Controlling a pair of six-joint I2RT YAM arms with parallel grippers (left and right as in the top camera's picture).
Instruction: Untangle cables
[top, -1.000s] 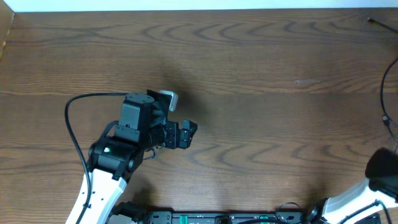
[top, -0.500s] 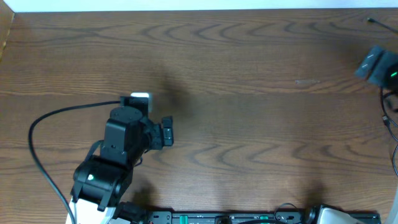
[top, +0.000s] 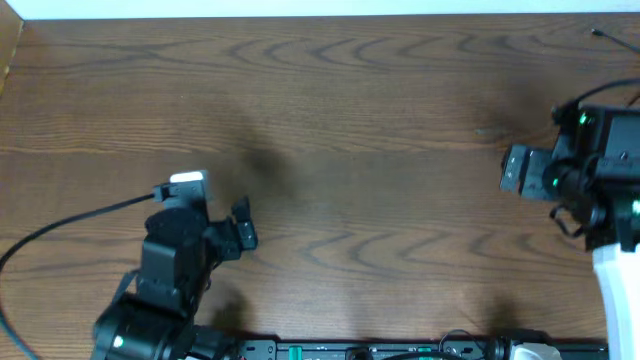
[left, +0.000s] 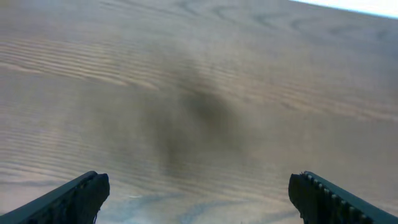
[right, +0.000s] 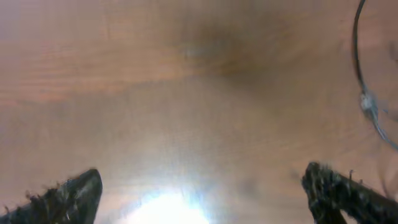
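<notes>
Looking down, you are seeing the brown wood-grain worktop (top: 380, 110) filling almost the whole view, matte and wavy-lined. The left arm (top: 170, 270), black and blocky, is pulling back toward your near-left corner; a second ago it was standing closer to the centre. The right arm (top: 605, 150) is swinging in over the right edge, where it was barely showing before. You can take that as the work shifting to the right side, since that is where the task's things are lying.

The left claw (top: 243, 225) is hanging spread wide with nothing between its dark ribbed fingers, and its wrist view is showing only blurred wood under the left claw (left: 199, 186). The right claw (top: 512, 170) is likewise spread wide and holding nothing, pointing inward over bare wood.

The cables (right: 356, 37) are showing only as one thin dark strand curving down the right margin of the right wrist view, well apart from the right claw (right: 202, 180), with a small pale connector (right: 368, 102) on it. Overhead, a tiny black plug end (top: 597, 34) is peeking in near the far-right corner. The wound bundle itself is not showing anywhere.
</notes>
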